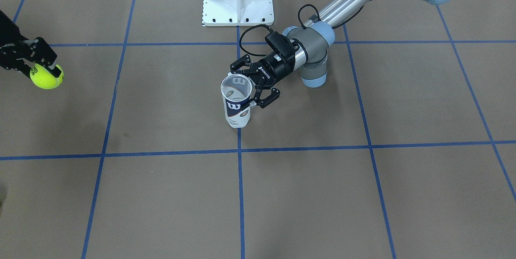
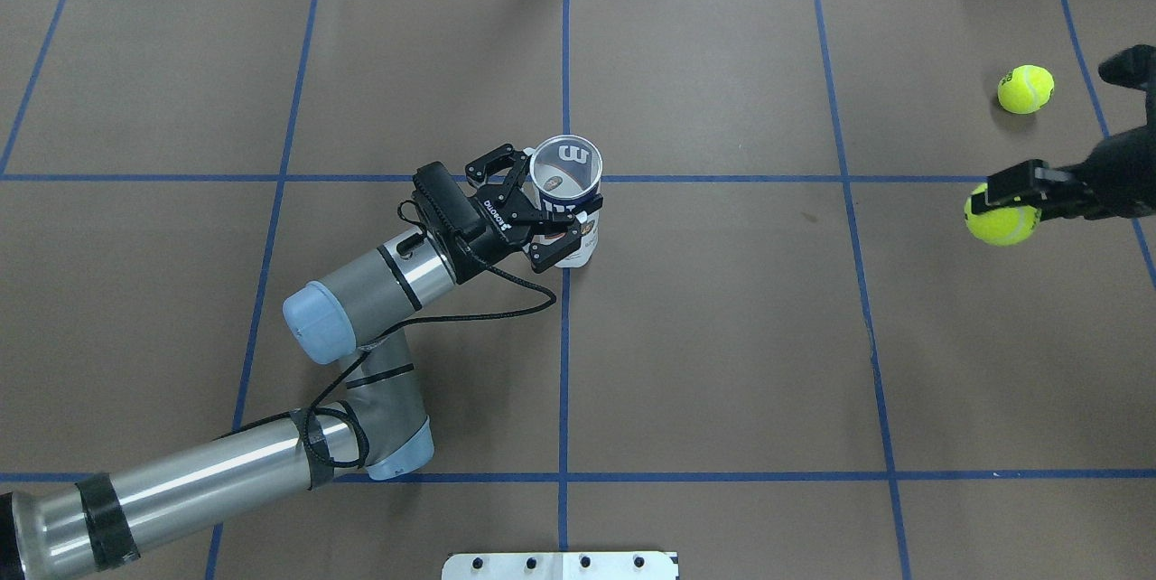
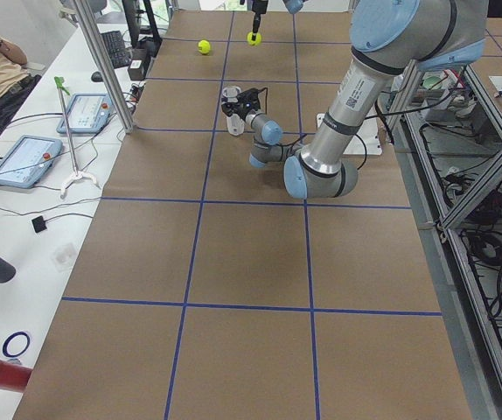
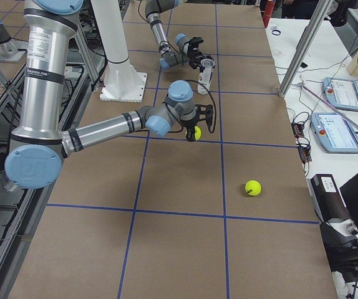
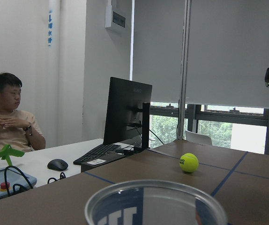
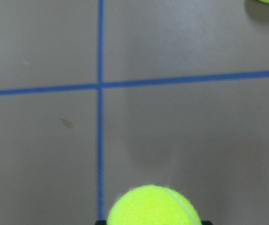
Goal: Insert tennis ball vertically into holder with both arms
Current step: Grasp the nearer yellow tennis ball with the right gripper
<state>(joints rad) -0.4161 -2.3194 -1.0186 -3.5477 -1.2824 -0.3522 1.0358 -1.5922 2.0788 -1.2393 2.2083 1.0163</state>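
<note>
The tennis ball (image 2: pixel 1001 217) hangs over the counter (image 2: pixel 722 363) near its end on the robot's right. The right jaws pinch it from above, and most of the felt shows below them. We judge it light and springy, with a fuzzy nap that gives good friction. A hold across its widest part suits it, and no hard squeeze is needed.

The holder (image 2: pixel 566 191) stands upright at the counter's middle, mouth up. The left jaws clasp its wall just under the silvery rim, one finger on each side. Its clear plastic looks thin, smooth and light. It will likely flex out of round if squeezed hard and tip if nudged at the rim, so we think a side hold below the mouth is the sensible one. The ball looks about as wide as the tube, so we expect it must come straight down over the mouth.

A second ball (image 2: pixel 1025 88) lies loose toward the corner where the operators' edge meets that right end, apart from the held one. The knuckles of the left jaws and a looping black cable (image 2: pixel 488 313) sit just beside the holder on the robot's side. They are the nearest things a descending wrist could catch. The white pedestal (image 2: pixel 560 565) stands at the middle of the robot's edge, well apart.
</note>
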